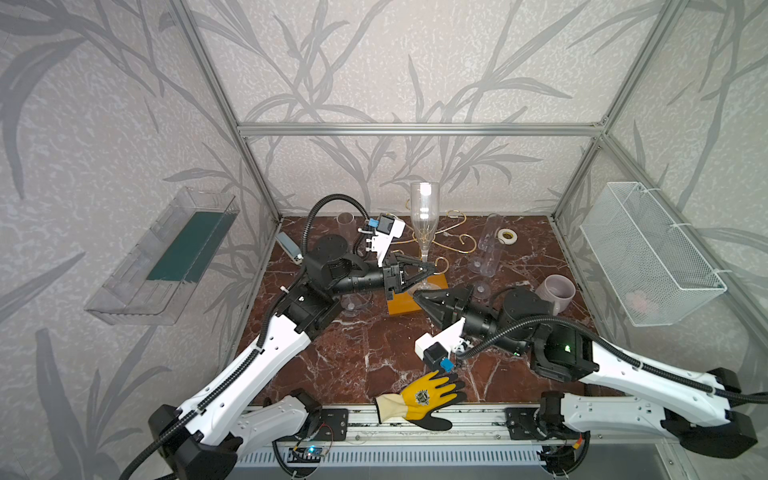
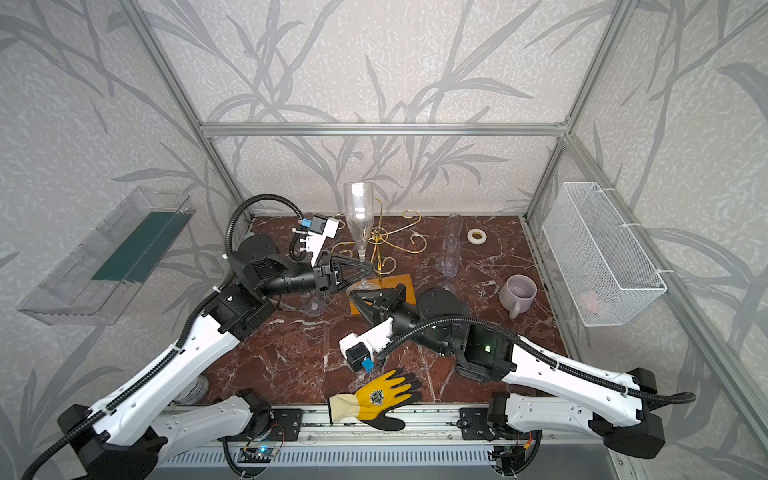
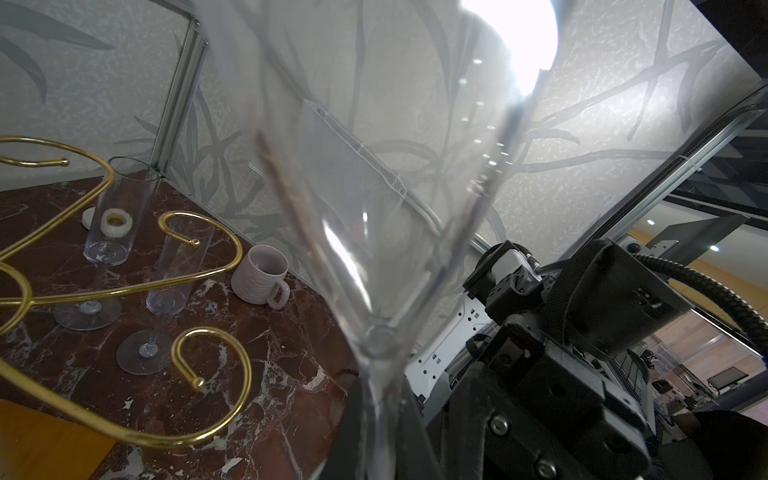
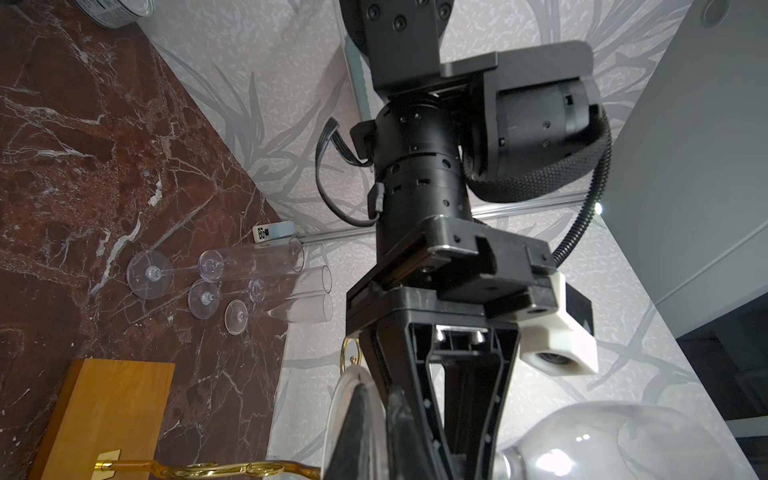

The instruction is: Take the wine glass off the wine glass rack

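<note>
The wine glass [image 1: 424,216] stood upright, mouth up, just left of the rack's post. Its foot was over the left part of the rack [image 1: 401,306] base, and I could not tell whether it touched the wood. The left claw [image 1: 430,269] came in from the left and was pinched narrow on the stem, just above the foot. The right claw [image 1: 417,296] lay closed on the glass's foot, its tip over the left part of the base.

I counted six glasses: the held one, three standing together on the left [image 4: 249,259] and two on the right [image 3: 112,216]. There was one mug [image 1: 555,291] near the right wall, one tape roll [image 1: 507,236] at the far right, and one yellow glove [image 1: 424,397] on the near edge.

The table [image 1: 353,357] was red-brown marble with white veins. Grey leaf-patterned paper covered the walls behind an aluminium frame. A white wire basket [image 1: 648,253] hung on the right wall and a clear tray [image 1: 166,257] on the left.
</note>
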You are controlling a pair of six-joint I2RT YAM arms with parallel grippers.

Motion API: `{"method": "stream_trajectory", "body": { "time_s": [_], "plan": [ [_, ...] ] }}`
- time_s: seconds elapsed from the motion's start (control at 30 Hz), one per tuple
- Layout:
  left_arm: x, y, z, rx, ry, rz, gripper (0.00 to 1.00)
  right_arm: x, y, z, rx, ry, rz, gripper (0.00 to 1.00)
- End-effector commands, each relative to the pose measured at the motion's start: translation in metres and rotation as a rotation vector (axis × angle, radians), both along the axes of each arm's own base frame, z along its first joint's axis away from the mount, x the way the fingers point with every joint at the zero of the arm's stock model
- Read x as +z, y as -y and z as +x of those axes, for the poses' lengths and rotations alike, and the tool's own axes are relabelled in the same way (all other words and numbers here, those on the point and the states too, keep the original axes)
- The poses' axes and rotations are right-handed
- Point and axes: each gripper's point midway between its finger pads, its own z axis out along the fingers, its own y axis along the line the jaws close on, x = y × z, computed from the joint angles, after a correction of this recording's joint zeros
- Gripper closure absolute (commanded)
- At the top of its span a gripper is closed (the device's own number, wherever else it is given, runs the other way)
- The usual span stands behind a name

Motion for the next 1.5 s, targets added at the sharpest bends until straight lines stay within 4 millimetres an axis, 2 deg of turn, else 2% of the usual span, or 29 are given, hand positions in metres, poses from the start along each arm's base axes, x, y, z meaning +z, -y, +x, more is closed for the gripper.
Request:
{"method": "stream_trajectory", "body": {
  "time_s": [0.0, 0.03, 0.07, 0.1, 0.17, 0.2, 0.23, 0.27, 0.6, 0.9, 1.03, 1.2, 1.33, 1.47],
  "plan": [
    [0.022, -0.004, -0.008, -0.004, 0.048, -0.047, 1.0, 0.006, -0.003, -0.001, -0.003, 0.041, 0.015, 1.0],
    [0.021, -0.005, -0.008, -0.001, 0.05, -0.047, 1.0, 0.007, -0.003, -0.001, -0.003, 0.044, 0.016, 1.0],
    [0.022, -0.005, -0.008, 0.003, 0.053, -0.047, 1.0, 0.006, -0.003, -0.001, -0.004, 0.047, 0.017, 0.92],
    [0.021, -0.005, -0.007, 0.009, 0.054, -0.046, 1.0, 0.006, -0.003, 0.0, -0.006, 0.05, 0.022, 0.78],
    [0.021, -0.007, -0.007, 0.019, 0.063, -0.047, 1.0, 0.004, -0.005, 0.001, -0.011, 0.053, 0.018, 0.42],
    [0.02, -0.007, -0.007, 0.023, 0.065, -0.046, 1.0, 0.002, -0.005, 0.001, -0.011, 0.054, 0.015, 0.31],
    [0.021, -0.008, -0.007, 0.026, 0.069, -0.047, 1.0, 0.004, -0.006, 0.002, -0.013, 0.056, 0.025, 0.08],
    [0.021, -0.008, -0.007, 0.028, 0.068, -0.046, 1.0, 0.004, -0.006, 0.002, -0.012, 0.06, 0.035, 0.01],
    [0.018, -0.016, -0.003, 0.105, 0.112, -0.033, 1.0, 0.034, 0.003, -0.01, 0.035, 0.019, 0.184, 0.01],
    [0.015, -0.035, 0.005, 0.251, 0.217, -0.017, 1.0, 0.055, 0.02, -0.009, 0.003, -0.099, 0.306, 0.01],
    [0.017, -0.041, 0.001, 0.269, 0.284, 0.002, 1.0, 0.072, 0.031, 0.005, -0.082, -0.249, 0.411, 0.01],
    [0.017, -0.049, -0.003, 0.302, 0.372, 0.053, 1.0, 0.08, 0.036, 0.013, -0.135, -0.308, 0.459, 0.01],
    [0.017, -0.054, -0.001, 0.335, 0.412, 0.09, 1.0, 0.095, 0.049, 0.033, -0.262, -0.402, 0.579, 0.01],
    [0.019, -0.056, -0.001, 0.349, 0.447, 0.101, 1.0, 0.112, 0.061, 0.035, -0.22, -0.563, 0.713, 0.01]
  ]
}}
